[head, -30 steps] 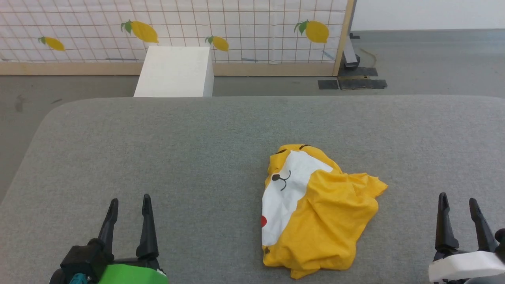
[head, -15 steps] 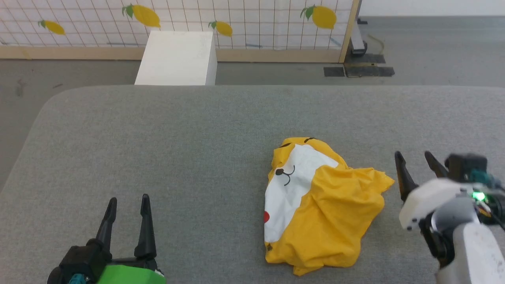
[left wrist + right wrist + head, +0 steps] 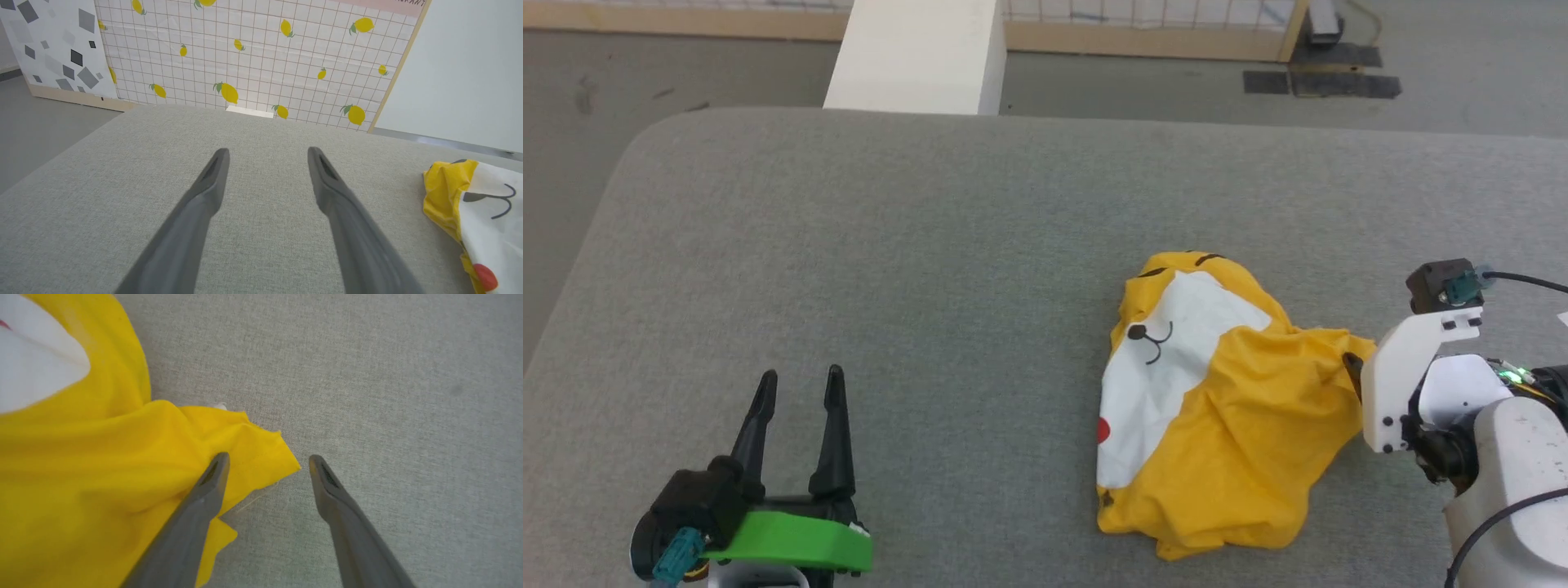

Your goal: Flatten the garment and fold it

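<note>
The left gripper (image 3: 801,374) is sitting low on the left, over the grey table (image 3: 931,245). Its two dark fingers are standing wide apart and are holding nothing. They are pointing away from the robot. In the left wrist view they are pointing toward a wall (image 3: 253,53) with little lemons on it. A white box (image 3: 915,53) is standing on the floor (image 3: 686,65), just past the far edge of the table.

The garment (image 3: 1241,441) is lying in a crumpled heap on the table, to the right of the middle and well apart from the left gripper. A white face patch is showing on the heap's left side, with a small black nose and mouth. A red dot is peeking out at the left edge, and black stripes are showing at the far end. Plain yellow cloth is lying bunched over the right part.

The right gripper (image 3: 268,456) is reaching in at the garment's right edge. Its fingers are spread apart and are gripping nothing. One finger is over a pointed yellow corner and the other is over bare table. The corner's tip is poking into the gap between them. I cannot tell if the finger is touching the cloth.
</note>
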